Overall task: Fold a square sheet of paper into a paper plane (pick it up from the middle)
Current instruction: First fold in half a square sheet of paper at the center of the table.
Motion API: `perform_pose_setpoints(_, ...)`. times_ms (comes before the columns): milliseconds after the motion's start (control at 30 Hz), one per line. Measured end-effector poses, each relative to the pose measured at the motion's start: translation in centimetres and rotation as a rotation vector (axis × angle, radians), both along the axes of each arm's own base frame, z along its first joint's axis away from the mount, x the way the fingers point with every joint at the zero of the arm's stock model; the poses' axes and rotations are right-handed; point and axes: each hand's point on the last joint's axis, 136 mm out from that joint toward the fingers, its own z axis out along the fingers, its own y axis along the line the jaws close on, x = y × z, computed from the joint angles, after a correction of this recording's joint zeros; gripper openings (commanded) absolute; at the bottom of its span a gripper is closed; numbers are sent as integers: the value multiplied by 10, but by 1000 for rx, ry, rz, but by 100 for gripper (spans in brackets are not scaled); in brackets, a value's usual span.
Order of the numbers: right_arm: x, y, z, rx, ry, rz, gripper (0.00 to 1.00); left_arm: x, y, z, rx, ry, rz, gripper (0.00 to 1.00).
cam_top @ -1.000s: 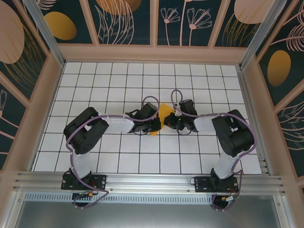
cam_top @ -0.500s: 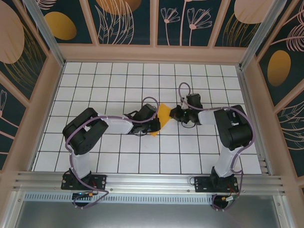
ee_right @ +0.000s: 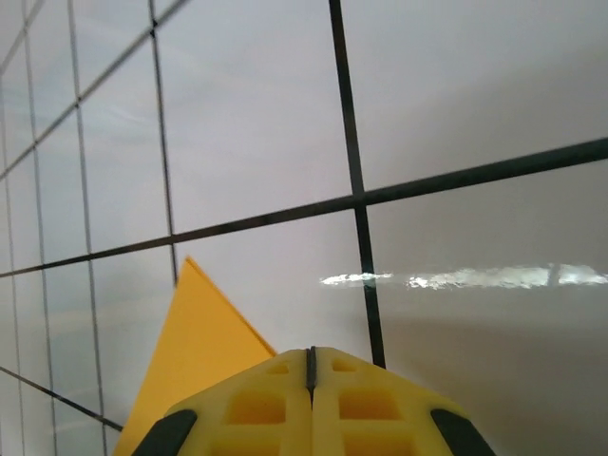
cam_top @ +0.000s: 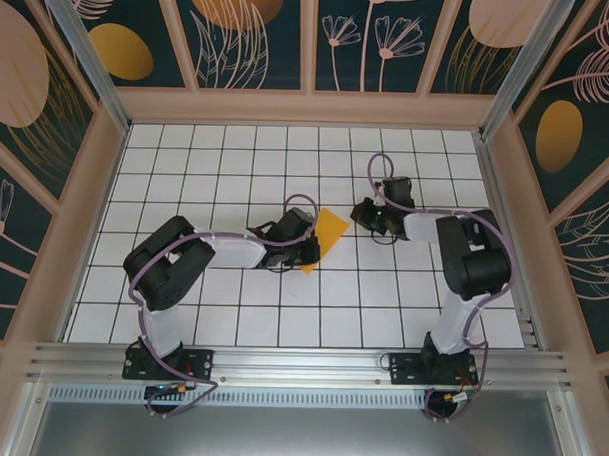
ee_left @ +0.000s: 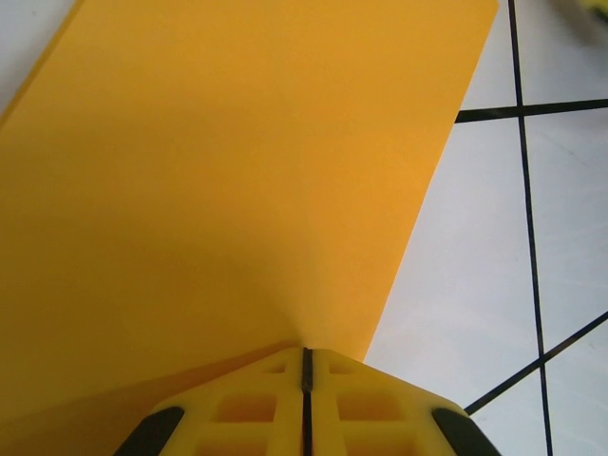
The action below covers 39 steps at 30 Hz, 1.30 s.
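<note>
The white gridded table (cam_top: 182, 304) carries the work near its middle. The left gripper (cam_top: 309, 250) has its jaws nearly closed on the near corner of the orange-yellow sheet of paper (cam_top: 327, 232), folded into a wedge. The right gripper (cam_top: 365, 212), jaws pressed together on nothing, hangs near the sheet's right side without touching it.

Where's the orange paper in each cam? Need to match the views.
Top external: paper near the table's centre, held at its lower-left end by the left jaws.
Left wrist: paper covers the upper left and middle, pinched at the bottom edge in the nearly closed left jaws.
Right wrist: paper shows as a pointed corner at lower left.
Shared landmark: the black grid lines on the white table.
</note>
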Motion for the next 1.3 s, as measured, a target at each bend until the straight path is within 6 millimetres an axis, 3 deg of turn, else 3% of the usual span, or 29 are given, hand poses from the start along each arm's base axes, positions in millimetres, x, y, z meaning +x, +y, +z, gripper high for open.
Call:
perform_pose_setpoints(100,-3,6,19,5,-48,15,3,1,1,1,26,-12,-21,12)
perform_pose_setpoints(167,-8,18,21,4,-59,51,3,1,2,1,40,-19,-32,12)
perform_pose_setpoints(300,-21,41,3,-2,-14,117,3,1,3,1,58,-30,-50,13)
perform_pose_setpoints(400,-24,47,-15,-12,31,135,2,2,4,1,64,-38,-57,14)
perform_pose_setpoints(567,-24,44,-23,-21,64,111,2,2,3,8,55,-48,-59,16)
perform_pose_setpoints(667,-26,40,-24,-23,83,65,2,4,0,23,20,-64,-50,17)
perform_pose_setpoints(800,-46,21,-25,-12,133,-58,1,7,-10,52,-105,-96,-8,17)
perform_pose_setpoints(933,-72,6,-25,14,183,-191,2,2,-18,64,-195,-90,33,12)
perform_pose_setpoints(1100,-81,7,-25,48,216,-273,0,-11,-39,65,-256,-56,51,5)
perform_pose_setpoints(1300,-81,7,-26,89,221,-314,0,-21,-46,39,-237,20,111,0)
